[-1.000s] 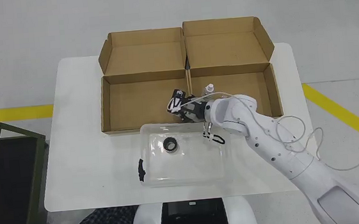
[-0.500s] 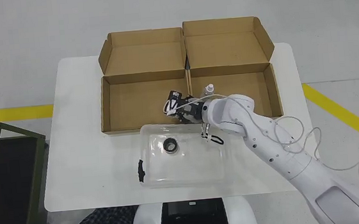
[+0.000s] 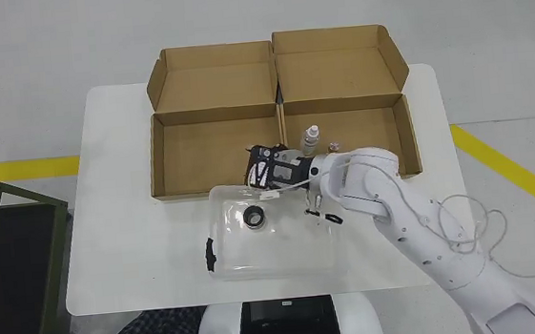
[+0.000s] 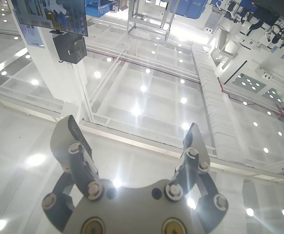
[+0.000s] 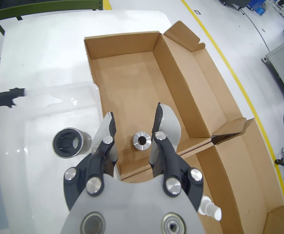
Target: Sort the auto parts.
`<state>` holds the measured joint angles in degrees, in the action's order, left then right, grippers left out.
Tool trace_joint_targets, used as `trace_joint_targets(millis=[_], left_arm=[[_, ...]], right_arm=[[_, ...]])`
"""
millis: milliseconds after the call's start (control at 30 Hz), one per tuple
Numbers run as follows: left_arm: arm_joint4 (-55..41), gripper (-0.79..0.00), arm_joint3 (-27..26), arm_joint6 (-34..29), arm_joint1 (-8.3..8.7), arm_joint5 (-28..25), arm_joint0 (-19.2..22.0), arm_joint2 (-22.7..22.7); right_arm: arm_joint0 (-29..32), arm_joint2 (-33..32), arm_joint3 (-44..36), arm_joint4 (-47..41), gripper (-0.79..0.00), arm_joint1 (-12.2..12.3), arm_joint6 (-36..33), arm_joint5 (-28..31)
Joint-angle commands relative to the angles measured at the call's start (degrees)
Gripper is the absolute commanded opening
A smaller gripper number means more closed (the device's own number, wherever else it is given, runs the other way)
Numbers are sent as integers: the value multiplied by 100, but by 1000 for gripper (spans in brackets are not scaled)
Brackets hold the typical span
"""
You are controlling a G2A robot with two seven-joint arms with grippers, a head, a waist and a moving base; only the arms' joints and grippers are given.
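Observation:
My right gripper [image 5: 135,113] is open and hangs over the near corner of the left cardboard box [image 5: 128,84], beside the wall it shares with the right box. A small silver metal bushing [image 5: 142,141] lies on the box floor below the gap between the fingers, apart from them. A larger black-lined metal sleeve [image 5: 69,142] lies in the clear plastic tray [image 5: 44,99]. From above, the right gripper [image 3: 265,162] sits between the tray [image 3: 275,252] and the left box [image 3: 209,158], with the sleeve [image 3: 254,216] near it. My left gripper [image 4: 133,126] is open, empty and pointed at the ceiling.
The right cardboard box [image 3: 362,154] holds a small white bottle [image 3: 311,136] and another small item [image 3: 335,146]. Both boxes have their lids folded back at the far side. A black clip [image 3: 211,253] sits on the tray's left rim. Bare white table [image 3: 120,228] lies to the left.
The right arm's wrist has swung toward the near side, uncovering the small item beside the white bottle. Its gripper has shifted slightly left over the left box's corner.

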<state>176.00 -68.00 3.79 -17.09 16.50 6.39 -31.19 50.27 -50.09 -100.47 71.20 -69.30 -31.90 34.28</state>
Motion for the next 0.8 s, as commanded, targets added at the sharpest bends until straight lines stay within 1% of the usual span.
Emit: trace_joint_targets(millis=[0,133,267,467,533,633,767], left_arm=[[0,0,0,0,0,0,0,0],[0,0,0,0,0,0,0,0],[0,0,0,0,0,0,0,0],[0,0,0,0,0,0,0,0],[0,0,0,0,0,0,0,0],[0,0,0,0,0,0,0,0],[0,0,0,0,0,0,0,0]], right_arm=[[232,-82,-300,17,-437,49,-43,112],[684,-150,-744,129,-422,135,-81,362],[1005,-112,-912,313,-397,185,-35,507],[1163,-36,-784,557,-379,205,178,595],[1164,-13,-694,666,-354,204,269,599],[1148,29,-538,768,-348,195,408,570],[1100,128,-336,880,-317,169,501,522]])
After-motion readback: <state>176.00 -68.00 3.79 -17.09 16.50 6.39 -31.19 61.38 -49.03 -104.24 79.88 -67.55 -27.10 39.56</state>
